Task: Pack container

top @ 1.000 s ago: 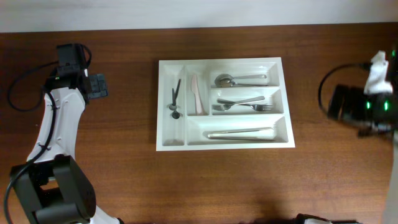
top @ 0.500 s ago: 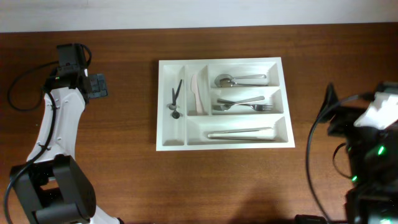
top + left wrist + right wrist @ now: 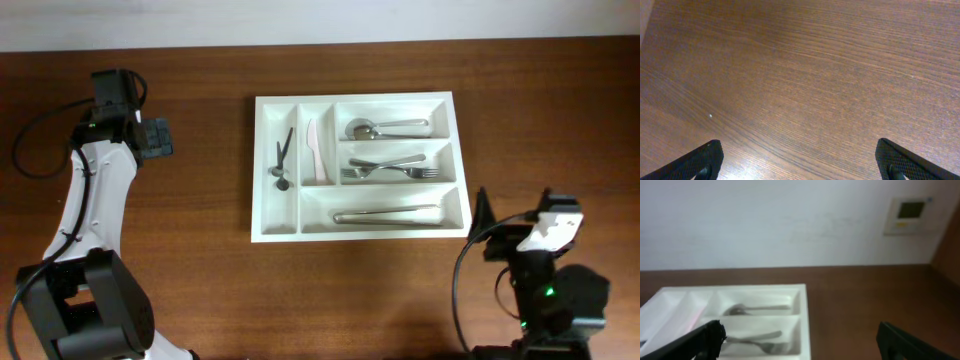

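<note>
- The container (image 3: 281, 215) sits flat on the wooden table (image 3: 330, 300), upper middle of the overhead frame, long side running left to right.
- It's already got stuff in it: dark utensils (image 3: 283, 160) in the far-left narrow slot, and a pale knife (image 3: 315, 152) in the narrow slot next to it.
- In the long slots there's a spoon (image 3: 385, 128) up top, forks (image 3: 390, 168) in the middle one, and a long metal piece (image 3: 388, 214) in the bottom one. Can't tell exactly what that last one is.
- The left gripper (image 3: 797, 150) is over at the upper left of the overhead frame, well apart from the tray. Its jaws are spread wide with nothing between them, and its wrist view shows only bare wood.
- The right gripper (image 3: 799, 330) is down in the lower right of the overhead frame, near the tray's bottom-right corner but not touching it. Its jaws are spread wide too and hold nothing.
- The right wrist view looks across the tray's spoon and fork slots to a white wall, with a small panel (image 3: 910, 214) at the upper right.
</note>
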### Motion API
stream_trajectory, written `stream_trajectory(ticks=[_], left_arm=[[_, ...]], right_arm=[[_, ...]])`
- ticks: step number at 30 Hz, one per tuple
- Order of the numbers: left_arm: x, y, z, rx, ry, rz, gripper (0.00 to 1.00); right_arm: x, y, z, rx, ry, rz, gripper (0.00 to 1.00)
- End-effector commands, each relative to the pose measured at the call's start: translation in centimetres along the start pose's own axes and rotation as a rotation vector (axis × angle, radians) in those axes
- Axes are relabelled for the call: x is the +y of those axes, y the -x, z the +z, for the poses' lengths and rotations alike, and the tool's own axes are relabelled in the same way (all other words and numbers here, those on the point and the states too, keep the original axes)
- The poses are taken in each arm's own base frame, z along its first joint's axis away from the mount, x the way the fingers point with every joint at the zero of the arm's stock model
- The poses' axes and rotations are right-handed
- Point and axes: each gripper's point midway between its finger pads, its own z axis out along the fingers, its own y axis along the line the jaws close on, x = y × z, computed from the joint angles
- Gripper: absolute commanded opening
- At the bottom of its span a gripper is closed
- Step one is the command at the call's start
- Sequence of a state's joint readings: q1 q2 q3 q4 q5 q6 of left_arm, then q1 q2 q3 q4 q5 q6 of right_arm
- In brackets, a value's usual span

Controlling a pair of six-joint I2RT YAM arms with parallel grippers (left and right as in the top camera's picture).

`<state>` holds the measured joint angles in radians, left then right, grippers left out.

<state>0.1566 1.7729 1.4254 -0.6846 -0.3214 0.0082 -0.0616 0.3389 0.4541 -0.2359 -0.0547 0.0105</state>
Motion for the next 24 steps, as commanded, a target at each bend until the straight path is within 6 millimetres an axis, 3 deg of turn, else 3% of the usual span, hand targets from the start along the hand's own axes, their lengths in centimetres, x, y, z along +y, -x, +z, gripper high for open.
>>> stream_trajectory(ticks=[1, 19, 24], left_arm=[[0.4, 0.9, -0.9, -0.032, -0.001, 0.002, 0.99], [0.4, 0.9, -0.9, -0.032, -0.001, 0.001, 0.99], [0.4, 0.9, -0.9, -0.032, -0.001, 0.001, 0.99]], right_arm=[[1.5, -1.4, -0.5, -0.042, 0.066, -0.011, 0.99], [2.0, -7.7, -0.4, -0.056, 0.09, -0.014, 0.99], [1.4, -7.9, -0.3, -0.052, 0.053, -0.017, 0.99]])
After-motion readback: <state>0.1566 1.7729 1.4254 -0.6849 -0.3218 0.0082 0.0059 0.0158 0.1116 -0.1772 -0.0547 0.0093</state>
